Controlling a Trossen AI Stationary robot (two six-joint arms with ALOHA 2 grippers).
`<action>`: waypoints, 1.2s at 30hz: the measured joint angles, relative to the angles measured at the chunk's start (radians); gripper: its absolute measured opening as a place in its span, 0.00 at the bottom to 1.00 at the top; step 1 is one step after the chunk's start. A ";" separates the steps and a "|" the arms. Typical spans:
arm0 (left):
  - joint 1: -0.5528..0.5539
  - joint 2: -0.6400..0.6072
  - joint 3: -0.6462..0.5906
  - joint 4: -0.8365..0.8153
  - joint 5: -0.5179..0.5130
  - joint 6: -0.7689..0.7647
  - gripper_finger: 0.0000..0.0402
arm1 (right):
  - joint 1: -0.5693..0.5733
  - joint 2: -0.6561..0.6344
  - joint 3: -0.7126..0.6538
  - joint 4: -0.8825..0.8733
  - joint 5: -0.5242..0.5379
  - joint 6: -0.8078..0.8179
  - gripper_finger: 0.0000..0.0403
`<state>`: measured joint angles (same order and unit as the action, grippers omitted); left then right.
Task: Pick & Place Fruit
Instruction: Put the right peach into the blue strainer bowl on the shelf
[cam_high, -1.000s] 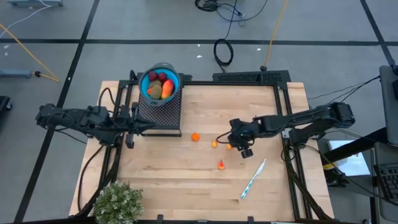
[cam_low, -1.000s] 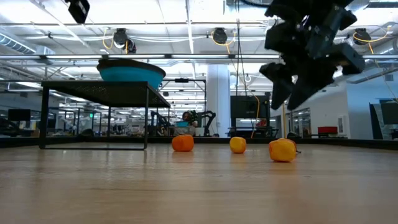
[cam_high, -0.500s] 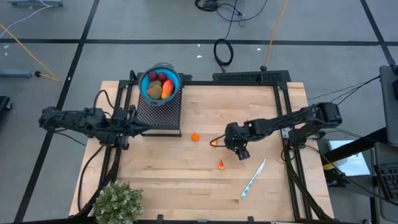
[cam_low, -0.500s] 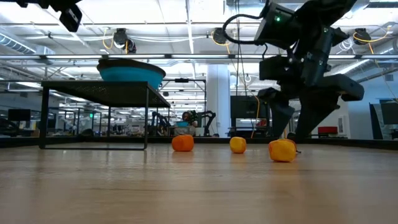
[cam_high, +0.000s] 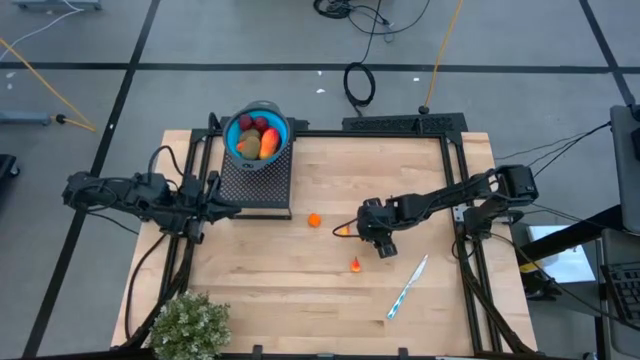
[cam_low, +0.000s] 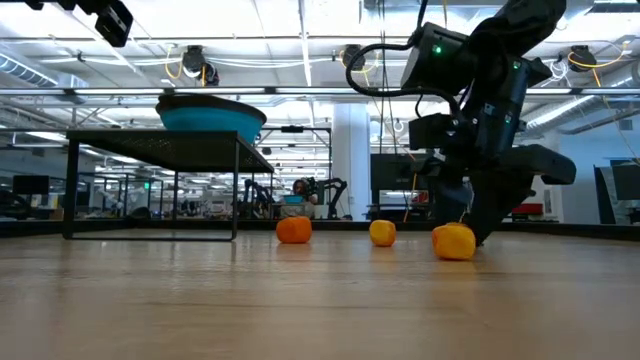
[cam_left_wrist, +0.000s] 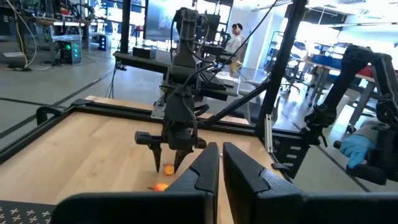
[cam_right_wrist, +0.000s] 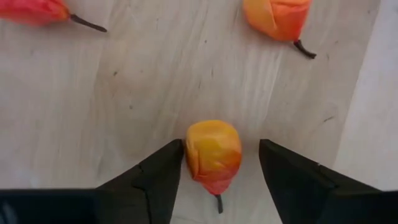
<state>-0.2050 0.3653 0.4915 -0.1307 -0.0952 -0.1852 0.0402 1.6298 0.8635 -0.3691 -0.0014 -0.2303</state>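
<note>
The table (cam_high: 250, 290) carries a black stand (cam_high: 255, 178) at its far-left part, with a blue bowl (cam_high: 257, 133) on top that already holds several fruits. A plant (cam_high: 188, 326) sits at the near-left corner and a knife (cam_high: 407, 287) lies toward the near-right. Your left gripper (cam_high: 233, 209) waits just beside the stand, its jaws together and holding nothing. Your right gripper (cam_right_wrist: 219, 165) is low over the middle of the table, jaws apart around one small orange fruit (cam_right_wrist: 213, 154); one finger (cam_right_wrist: 163, 168) is almost touching it, the other stands a little off. Two more orange fruits (cam_right_wrist: 277, 17) lie near on the wood. I think the risk is here: the fruit is not centred, so closing may push it sideways or make it roll out, and its thin stem can slip. A swing of the wrist could also knock the neighbours. Toward the stand the wood is open, but the left arm is close to that path, and the bowl stands high, so you must lift well before crossing.
</note>
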 joint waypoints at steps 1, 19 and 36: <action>0.000 0.000 0.000 0.001 0.000 0.000 0.06 | 0.000 0.000 0.000 -0.001 0.000 0.008 0.50; 0.000 0.050 0.000 0.171 -0.062 -0.126 0.02 | 0.001 -0.172 -0.005 0.020 -0.003 0.098 0.20; 0.000 0.421 0.000 0.689 -0.124 -0.255 0.40 | 0.000 -0.530 -0.004 0.425 -0.137 0.174 0.22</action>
<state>-0.2054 0.7861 0.4915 0.5587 -0.2192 -0.4405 0.0406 1.1003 0.8593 0.0559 -0.1381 -0.0566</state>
